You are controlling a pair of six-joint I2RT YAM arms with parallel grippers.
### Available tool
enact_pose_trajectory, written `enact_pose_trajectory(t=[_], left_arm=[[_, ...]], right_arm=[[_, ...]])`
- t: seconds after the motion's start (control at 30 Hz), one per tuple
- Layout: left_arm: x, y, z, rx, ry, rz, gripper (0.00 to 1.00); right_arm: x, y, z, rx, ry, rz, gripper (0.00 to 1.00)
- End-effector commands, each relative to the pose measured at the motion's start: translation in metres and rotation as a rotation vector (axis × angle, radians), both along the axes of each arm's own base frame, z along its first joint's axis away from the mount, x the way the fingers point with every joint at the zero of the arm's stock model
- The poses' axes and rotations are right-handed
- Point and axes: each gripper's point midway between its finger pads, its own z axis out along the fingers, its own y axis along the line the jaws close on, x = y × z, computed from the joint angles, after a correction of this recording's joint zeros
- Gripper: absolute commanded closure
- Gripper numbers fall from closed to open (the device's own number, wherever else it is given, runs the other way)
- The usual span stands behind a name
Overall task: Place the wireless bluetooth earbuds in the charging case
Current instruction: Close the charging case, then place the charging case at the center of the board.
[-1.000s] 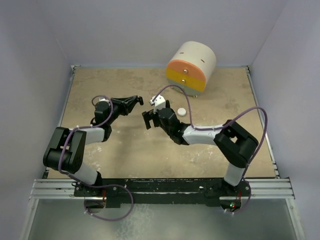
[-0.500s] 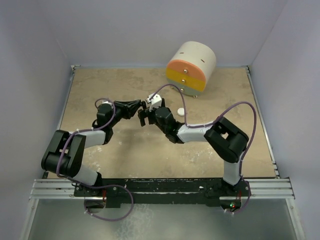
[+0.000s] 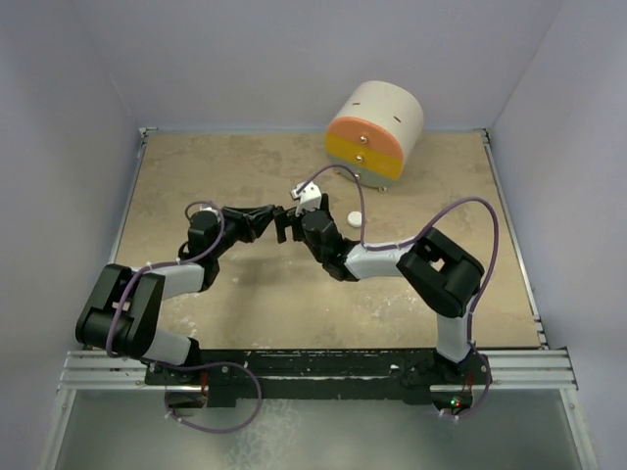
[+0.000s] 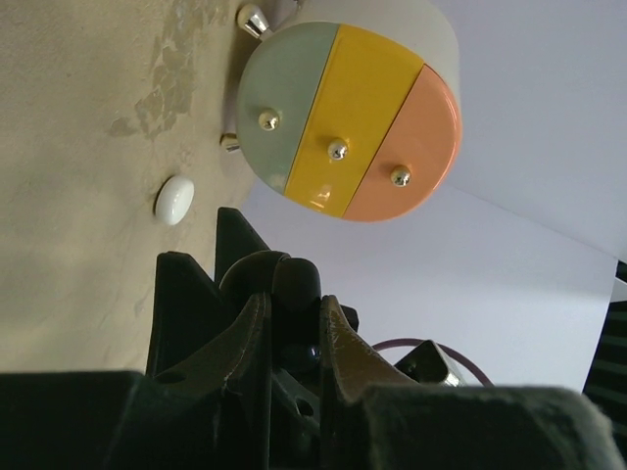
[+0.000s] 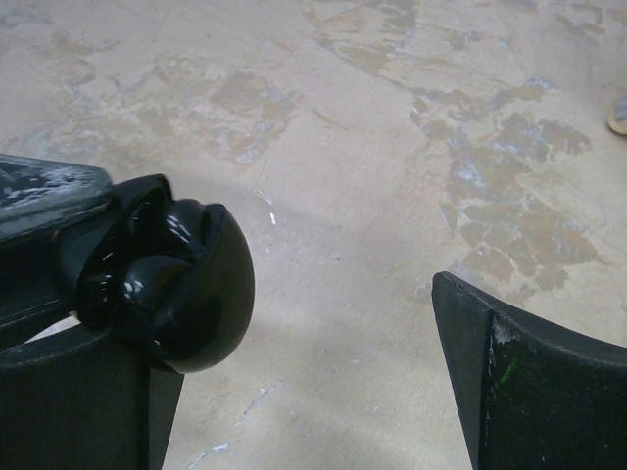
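Observation:
The charging case (image 5: pixel 191 289), a glossy black round shell, is pinched between the fingers of my left gripper (image 4: pixel 294 299) and held above the table. In the top view that left gripper (image 3: pixel 271 221) meets my right gripper (image 3: pixel 287 225) tip to tip at mid-table. The right gripper (image 5: pixel 313 313) is open wide, and the case sits just inside its left finger, far from the right one. The case looks partly open, with glossy dark rounded shapes inside. A small whitish oval piece (image 3: pixel 354 218), perhaps one of the earbuds, lies on the table behind the right gripper.
A cream cylindrical drawer unit (image 3: pixel 377 127) with green, yellow and orange fronts stands at the back right, near the rear wall. Purple cables loop over both arms. The white oval piece (image 4: pixel 174 200) lies just in front of the unit's feet.
My left gripper has moved slightly to the front with the case, and the right gripper has moved slightly back towards it. They now meet, with the case between the right fingers.

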Motion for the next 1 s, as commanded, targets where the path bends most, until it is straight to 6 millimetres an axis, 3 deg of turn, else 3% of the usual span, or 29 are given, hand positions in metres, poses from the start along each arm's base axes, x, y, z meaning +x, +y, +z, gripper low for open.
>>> enact_pose_trajectory(t=[0.0, 0.17, 0.33, 0.5, 0.63, 0.8, 0.97], left_arm=[[-0.009, -0.001, 0.002, 0.003, -0.014, -0.022, 1.00], [-0.007, 0.000, -0.002, 0.004, -0.011, -0.022, 1.00], [-0.005, 0.003, -0.010, 0.042, -0.014, -0.024, 1.00], [0.010, 0.009, -0.039, 0.331, -0.027, -0.077, 1.00], [0.023, 0.026, -0.061, 0.599, -0.017, -0.092, 1.00], [0.035, 0.037, -0.069, 0.726, -0.019, -0.086, 1.00], [0.045, 0.042, -0.075, 0.793, -0.027, -0.084, 1.00]], right_arm=[[0.025, -0.041, 0.021, 0.033, -0.029, -0.229, 0.00], [0.026, -0.073, 0.011, 0.028, 0.005, -0.321, 0.00], [0.021, -0.092, 0.021, 0.049, 0.004, -0.349, 0.00], [0.007, -0.100, 0.032, 0.078, 0.018, -0.328, 0.00], [-0.006, -0.108, 0.056, 0.133, 0.002, -0.311, 0.00], [-0.022, -0.119, 0.089, 0.190, -0.042, -0.274, 0.00], [-0.032, -0.127, 0.105, 0.205, -0.060, -0.256, 0.00]])
